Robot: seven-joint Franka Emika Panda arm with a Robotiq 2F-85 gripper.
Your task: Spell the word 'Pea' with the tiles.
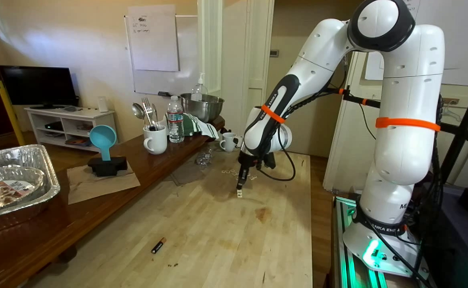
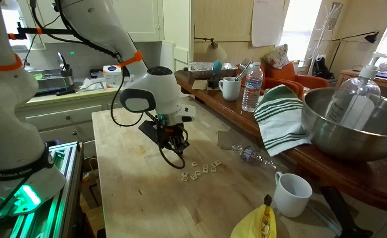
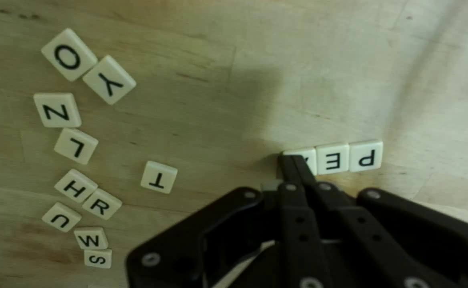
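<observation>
In the wrist view three cream tiles lie edge to edge in a row: the P tile (image 3: 366,156), the E tile (image 3: 333,159), and a third tile (image 3: 311,157) whose letter is mostly covered. My gripper (image 3: 293,157) is shut, fingertips together with nothing between them. The tips are over or against the left part of the third tile; contact is unclear. In an exterior view the gripper (image 1: 239,187) points down at the row (image 1: 239,194). A loose T tile (image 3: 159,177) lies left of the row, and several more loose tiles (image 3: 76,186) lie farther left.
A battery (image 1: 158,245) lies on the wooden table (image 1: 218,264). An empty-looking bottle (image 2: 254,157), a white mug (image 2: 292,195) and a yellow banana-shaped pouch (image 2: 254,224) are beyond the loose tiles. A raised dark wooden ledge (image 1: 134,176) runs along the table, holding a steel bowl (image 2: 345,142).
</observation>
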